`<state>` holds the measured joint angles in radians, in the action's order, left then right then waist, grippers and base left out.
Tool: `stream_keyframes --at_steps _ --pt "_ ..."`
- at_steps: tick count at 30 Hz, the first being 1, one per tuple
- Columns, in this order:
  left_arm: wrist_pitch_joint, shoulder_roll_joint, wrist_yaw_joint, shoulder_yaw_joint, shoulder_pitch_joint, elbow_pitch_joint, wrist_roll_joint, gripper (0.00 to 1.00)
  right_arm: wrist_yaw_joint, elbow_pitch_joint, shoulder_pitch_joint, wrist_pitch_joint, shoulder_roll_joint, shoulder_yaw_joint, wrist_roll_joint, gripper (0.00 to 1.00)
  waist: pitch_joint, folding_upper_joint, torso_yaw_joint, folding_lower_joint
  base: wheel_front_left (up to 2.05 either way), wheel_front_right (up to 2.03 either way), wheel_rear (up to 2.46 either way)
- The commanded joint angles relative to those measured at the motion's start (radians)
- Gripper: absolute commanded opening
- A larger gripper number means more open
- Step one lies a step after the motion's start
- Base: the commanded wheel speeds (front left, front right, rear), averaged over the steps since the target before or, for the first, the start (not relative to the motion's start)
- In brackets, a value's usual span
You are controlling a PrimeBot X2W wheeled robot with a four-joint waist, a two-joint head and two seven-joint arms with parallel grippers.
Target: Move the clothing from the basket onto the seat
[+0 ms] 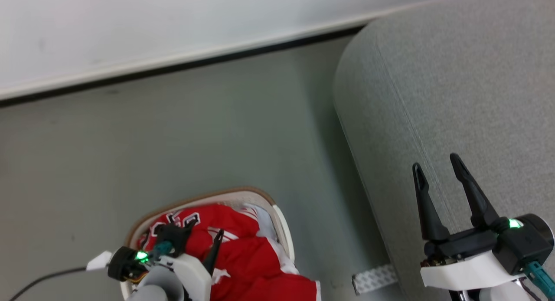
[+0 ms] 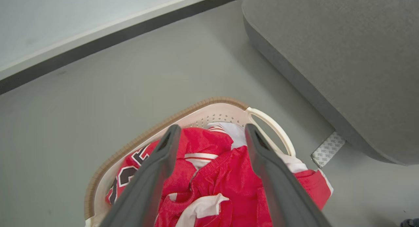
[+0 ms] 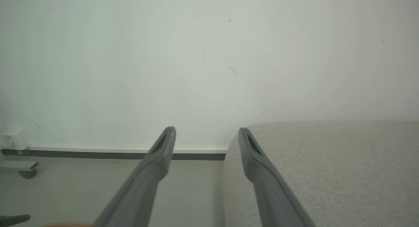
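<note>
The cream basket (image 1: 284,231) with a brown rim stands on the floor at the lower left, heaped with red clothing (image 1: 251,257) with white trim and block letters. My left gripper (image 1: 206,229) hangs open just above that pile, nothing between its fingers. In the left wrist view the left gripper (image 2: 212,129) frames the clothing (image 2: 212,174) inside the basket (image 2: 147,132); one red piece spills over the near rim. The light-grey seat (image 1: 455,97) fills the right side. My right gripper (image 1: 435,162) is open and empty over the seat's left edge; the right wrist view shows the right gripper (image 3: 207,131) beside the seat (image 3: 327,168).
Grey floor (image 1: 195,127) lies between basket and seat, bounded by a white wall with a dark baseboard (image 1: 217,60). A white patterned strip (image 1: 375,278) lies by the seat's base. A dark cable (image 1: 43,279) trails at lower left. A small white box (image 3: 13,140) sits by the wall.
</note>
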<state>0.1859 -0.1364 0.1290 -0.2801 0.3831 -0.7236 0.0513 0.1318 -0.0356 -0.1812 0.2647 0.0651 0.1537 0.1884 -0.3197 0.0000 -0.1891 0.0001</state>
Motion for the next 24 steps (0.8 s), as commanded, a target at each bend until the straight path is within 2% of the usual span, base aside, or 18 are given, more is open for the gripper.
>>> stream_keyframes --at_steps 1,11,24 --pt "-0.014 -0.013 0.002 -0.012 0.028 -0.03 -0.011 1.0 -0.002 0.008 -0.023 0.0 -0.001 0.003 0.011 1.0 -0.073 0.0 -0.04 -0.0001 0.0 0.0 0.0" --pt "-0.073 -0.066 0.001 -0.124 0.203 -0.23 -0.032 1.0 -0.002 0.084 -0.114 0.0 -0.014 0.029 0.019 1.0 -0.269 0.0 -0.09 -0.0001 0.0 0.0 0.0" --pt "-0.088 -0.11 -0.005 -0.201 0.375 -0.363 -0.062 1.0 -0.002 0.162 -0.185 0.0 -0.015 0.033 0.076 1.0 -0.466 0.0 -0.126 -0.0001 0.0 0.0 0.0"
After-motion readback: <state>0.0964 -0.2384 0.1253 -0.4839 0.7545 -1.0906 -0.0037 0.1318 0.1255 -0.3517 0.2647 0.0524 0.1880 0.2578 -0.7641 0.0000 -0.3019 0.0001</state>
